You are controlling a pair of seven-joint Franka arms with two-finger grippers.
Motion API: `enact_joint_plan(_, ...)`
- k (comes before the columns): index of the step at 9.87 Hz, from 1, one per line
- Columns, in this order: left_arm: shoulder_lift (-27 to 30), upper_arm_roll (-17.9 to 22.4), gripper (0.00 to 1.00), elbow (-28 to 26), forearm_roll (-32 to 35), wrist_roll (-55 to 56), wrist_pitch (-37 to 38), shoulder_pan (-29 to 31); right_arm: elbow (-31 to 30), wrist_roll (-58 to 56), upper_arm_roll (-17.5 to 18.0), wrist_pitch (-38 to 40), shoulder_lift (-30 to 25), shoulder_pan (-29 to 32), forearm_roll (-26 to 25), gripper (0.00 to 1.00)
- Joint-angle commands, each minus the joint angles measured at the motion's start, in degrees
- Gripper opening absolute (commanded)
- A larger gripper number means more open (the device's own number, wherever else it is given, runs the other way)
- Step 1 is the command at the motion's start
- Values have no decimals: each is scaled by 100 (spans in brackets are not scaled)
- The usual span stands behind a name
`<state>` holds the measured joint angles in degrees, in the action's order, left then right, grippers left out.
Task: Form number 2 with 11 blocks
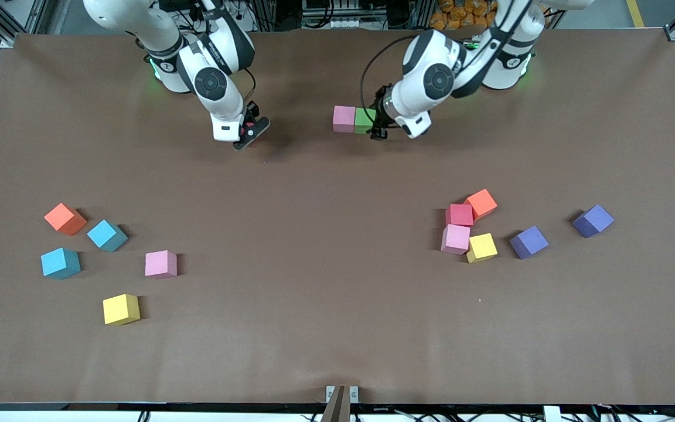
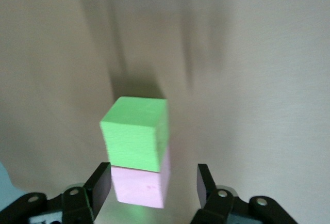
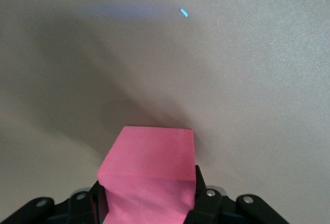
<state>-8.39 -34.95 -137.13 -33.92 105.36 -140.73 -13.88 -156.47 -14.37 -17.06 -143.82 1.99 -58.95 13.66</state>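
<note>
Of the number 2, a pink block (image 1: 344, 118) and a green block (image 1: 364, 121) lie touching in one row near the robots' bases. My left gripper (image 1: 379, 132) hovers over the green block's end of that row. It is open, and in the left wrist view the green block (image 2: 135, 131) and pink block (image 2: 142, 185) show between its spread fingers (image 2: 100, 182) with gaps. My right gripper (image 1: 248, 132), tilted and low over the table toward the right arm's end, is shut on a red block (image 3: 152, 152), which fills the space between its fingers.
Loose blocks toward the right arm's end: orange (image 1: 65, 218), two light blue (image 1: 106, 235) (image 1: 60, 262), pink (image 1: 160, 264), yellow (image 1: 120, 309). Toward the left arm's end: orange (image 1: 481, 203), red (image 1: 459, 214), pink (image 1: 455, 238), yellow (image 1: 481, 247), two purple (image 1: 528, 241) (image 1: 593, 220).
</note>
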Motion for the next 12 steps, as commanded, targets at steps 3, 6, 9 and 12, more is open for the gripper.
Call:
enact_joint_plan(3,-22,207,75,1011,1876,-687,1203,807,318,-172,843,-94,-76,-125,102,29)
enact_joint_plan(6,-22,489,75,1336,2099,-2724,1398,1508,617,-181,1090,-138,-15,-265,58,29)
enact_joint_plan(9,-101,489,74,1452,2737,-4615,1687,1932,933,-163,1117,-313,204,-616,5,29)
enact_joint_plan(12,-75,489,75,1461,3907,-7493,2031,2038,1460,-154,1108,-463,696,-950,-4,28)
